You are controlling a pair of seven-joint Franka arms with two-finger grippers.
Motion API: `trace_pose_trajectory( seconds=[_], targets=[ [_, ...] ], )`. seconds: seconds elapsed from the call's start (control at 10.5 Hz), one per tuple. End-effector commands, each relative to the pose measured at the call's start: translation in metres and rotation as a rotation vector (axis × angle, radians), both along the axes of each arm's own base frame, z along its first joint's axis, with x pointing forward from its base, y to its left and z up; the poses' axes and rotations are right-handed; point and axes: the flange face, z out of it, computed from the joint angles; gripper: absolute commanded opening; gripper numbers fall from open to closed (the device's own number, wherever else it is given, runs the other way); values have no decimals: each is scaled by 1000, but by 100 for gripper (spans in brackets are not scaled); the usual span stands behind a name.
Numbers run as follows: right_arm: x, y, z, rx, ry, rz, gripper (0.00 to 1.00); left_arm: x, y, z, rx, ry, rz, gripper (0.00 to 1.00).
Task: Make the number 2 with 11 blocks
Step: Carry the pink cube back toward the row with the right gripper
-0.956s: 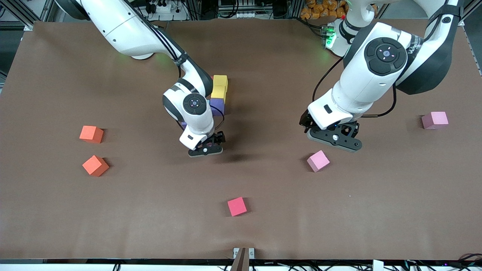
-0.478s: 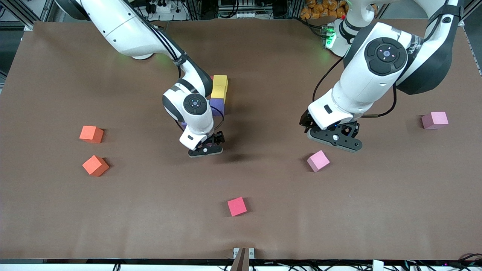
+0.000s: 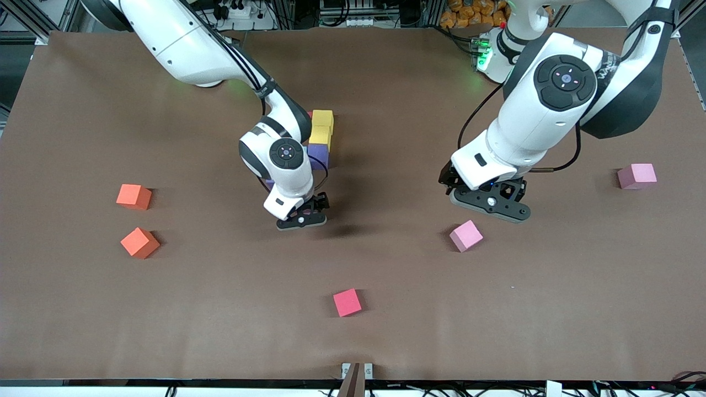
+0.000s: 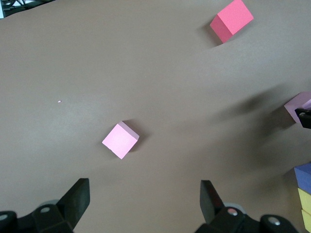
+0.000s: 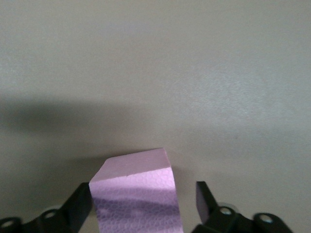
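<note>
My right gripper (image 3: 300, 220) is low at the table's middle, just nearer the camera than the partial figure. Its jaws straddle a light pink block (image 5: 136, 194): one finger touches it, the other stands a little off. Of the figure, two yellow blocks (image 3: 322, 117) (image 3: 320, 135) and a purple block (image 3: 318, 154) show; the rest is hidden by the right arm. My left gripper (image 3: 488, 212) hangs open and empty over bare table, beside another pink block (image 3: 466, 235) (image 4: 120, 140). A third pink block (image 3: 637, 176) lies toward the left arm's end. A pinkish-red block (image 3: 347, 302) lies nearest the camera.
Two orange cubes (image 3: 133, 196) (image 3: 140, 242) sit toward the right arm's end of the brown table (image 3: 220, 309). The left wrist view also catches the purple block (image 4: 303, 177) and the pink block (image 4: 299, 104) at my right gripper.
</note>
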Motion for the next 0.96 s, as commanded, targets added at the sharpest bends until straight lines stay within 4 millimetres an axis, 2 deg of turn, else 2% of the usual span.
trace_pose_trajectory(
  seconds=[0.0, 0.19, 0.38, 0.67, 0.76, 0.86],
  targets=[
    [-6, 0, -6, 11, -20, 15, 0, -3, 3, 7, 21, -7, -18, 100],
    [-4, -2, -1, 10, -23, 7, 0, -3, 3, 7, 21, -7, -20, 100],
    [-1, -14, 21, 11, -41, -27, 0, -3, 3, 7, 20, -6, -18, 100],
    [-10, -67, 50, -11, -61, -171, 0, -3, 3, 7, 20, -6, -20, 100],
    [-14, -80, 51, -11, -61, -236, 0, -3, 3, 7, 20, -6, -20, 100],
    [-18, -86, 46, -12, -55, -307, 0, -3, 3, 7, 20, -6, -20, 100]
  ],
)
